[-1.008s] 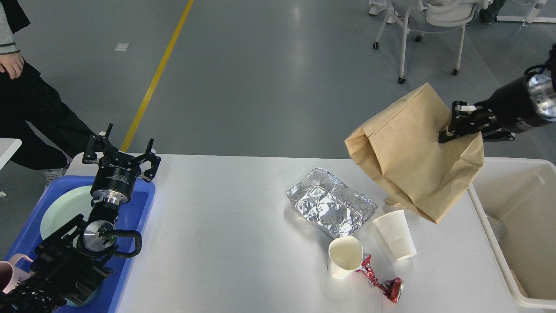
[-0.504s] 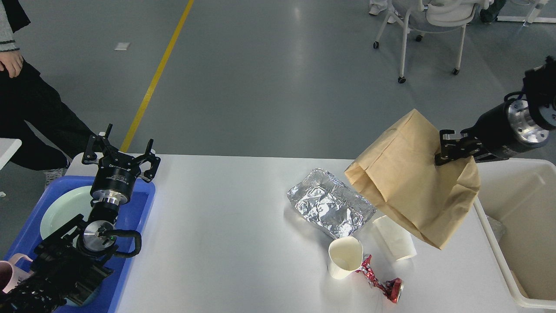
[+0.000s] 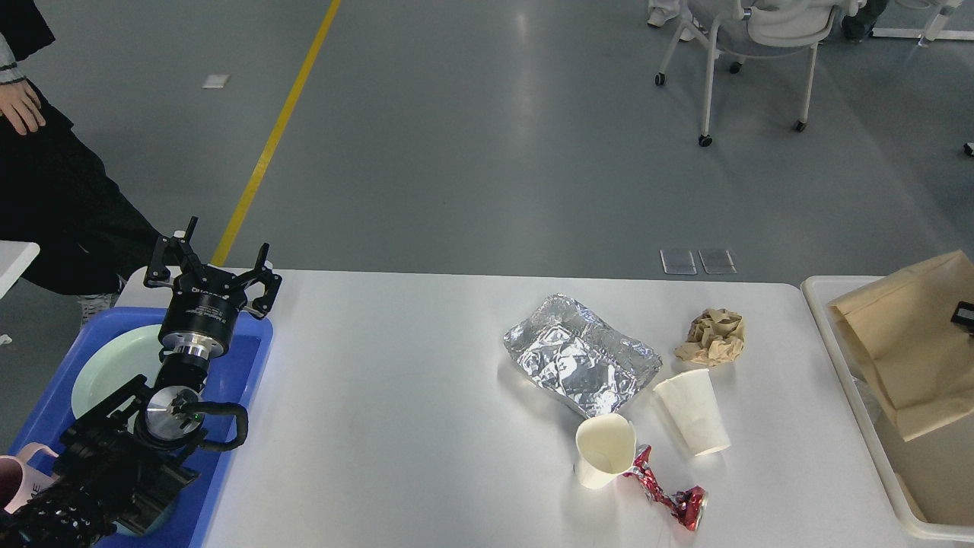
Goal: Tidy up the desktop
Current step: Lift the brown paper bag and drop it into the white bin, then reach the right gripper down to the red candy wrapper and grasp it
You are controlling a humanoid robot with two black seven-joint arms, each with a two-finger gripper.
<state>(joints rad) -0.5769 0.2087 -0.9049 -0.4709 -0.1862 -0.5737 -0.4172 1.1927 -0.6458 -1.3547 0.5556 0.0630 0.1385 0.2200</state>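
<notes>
The white desktop [image 3: 396, 396] carries a crumpled foil wrap [image 3: 578, 361], a crumpled brown paper ball [image 3: 714, 337], two white paper cups, one upright and one lying on its side [image 3: 691, 411] [image 3: 603, 449], and a crushed red can [image 3: 670, 498]. A brown paper bag [image 3: 905, 342] hangs tilted inside the cream bin [image 3: 829, 335] at the right edge. Only a black tip of my right gripper [image 3: 965, 316] shows against the bag at the frame edge. My left gripper [image 3: 209, 266] is open and empty above the far end of the blue tray [image 3: 243, 358].
The blue tray holds a pale green plate [image 3: 106, 365], and a pink mug [image 3: 19, 476] sits at its near left. A person [image 3: 46, 175] stands at the far left. An office chair [image 3: 753, 46] stands on the floor beyond the table.
My right arm has carried the paper bag to the right and down into the cream bin, uncovering the paper ball. The left arm has not moved.
</notes>
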